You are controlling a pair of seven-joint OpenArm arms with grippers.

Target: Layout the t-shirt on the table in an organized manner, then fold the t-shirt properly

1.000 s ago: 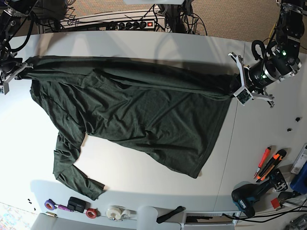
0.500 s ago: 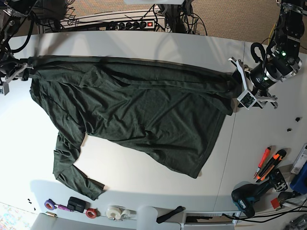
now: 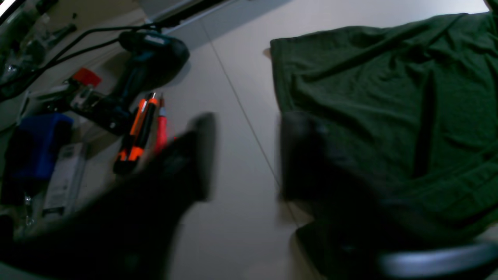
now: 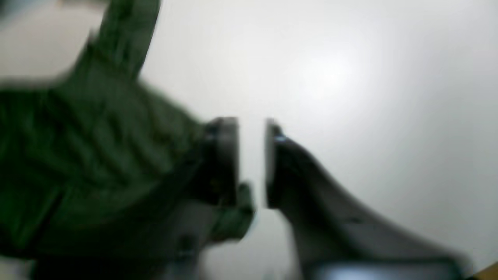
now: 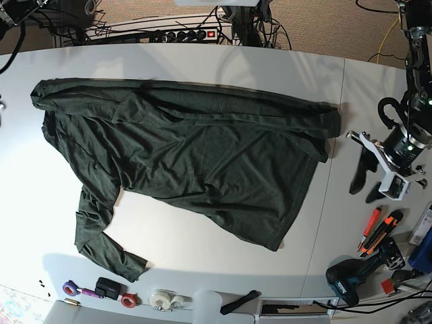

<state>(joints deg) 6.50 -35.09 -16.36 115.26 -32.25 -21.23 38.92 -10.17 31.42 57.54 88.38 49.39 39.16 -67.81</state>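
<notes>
Both tools let go of the shirt and pulled away.
The shirt (image 5: 182,162) lies stretched across the worktop (image 5: 202,256); the left tool (image 5: 385,172) and right tool (image 4: 251,163) are released, so smoothing and folding remain.

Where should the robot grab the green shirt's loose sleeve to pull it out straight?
Probably the cuff of the t-shirt, coming from the table's near edge: that sleeve lies bent back toward the body, its end free on bare tabletop.

Motion blur smears the right hand (image 4: 251,163) and the t-shirt (image 4: 78,155) beside it
</notes>
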